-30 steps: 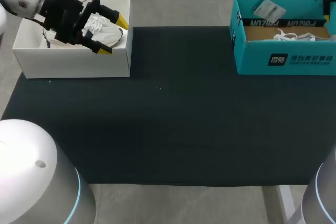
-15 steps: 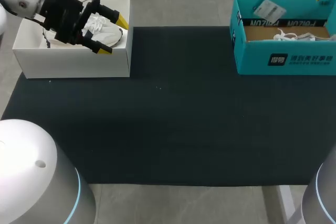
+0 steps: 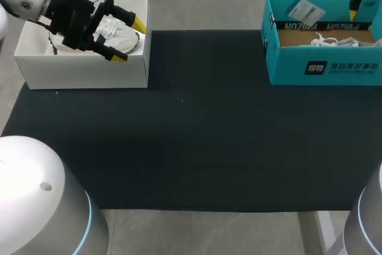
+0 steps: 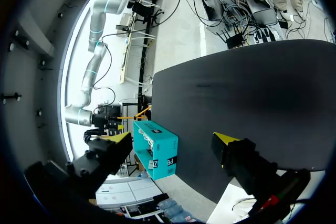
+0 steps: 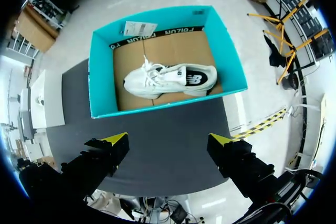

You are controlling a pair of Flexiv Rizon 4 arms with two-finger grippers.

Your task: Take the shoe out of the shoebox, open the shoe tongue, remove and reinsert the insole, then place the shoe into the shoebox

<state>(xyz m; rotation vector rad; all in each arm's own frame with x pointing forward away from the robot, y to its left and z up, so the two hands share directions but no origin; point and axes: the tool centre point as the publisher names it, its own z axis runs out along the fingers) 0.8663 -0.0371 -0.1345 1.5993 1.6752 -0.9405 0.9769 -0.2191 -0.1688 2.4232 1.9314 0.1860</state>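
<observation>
White lace-up sneaker (image 5: 170,80) lies on its side on the brown cardboard floor of the teal shoebox (image 5: 100,77), at the 2 o'clock corner of the black bench (image 3: 197,141). The right gripper (image 5: 168,140) hangs above that box, fingers wide apart, holding nothing. The left gripper (image 3: 129,41), equally spread and empty, hovers over the white box (image 3: 83,73) at 10 o'clock.

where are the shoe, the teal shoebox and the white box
shoe (image 5: 170,80), right wrist view, on the middle of its white upper
teal shoebox (image 3: 289,64), head view, on its front wall
white box (image 3: 83,73), head view, on its front wall
</observation>
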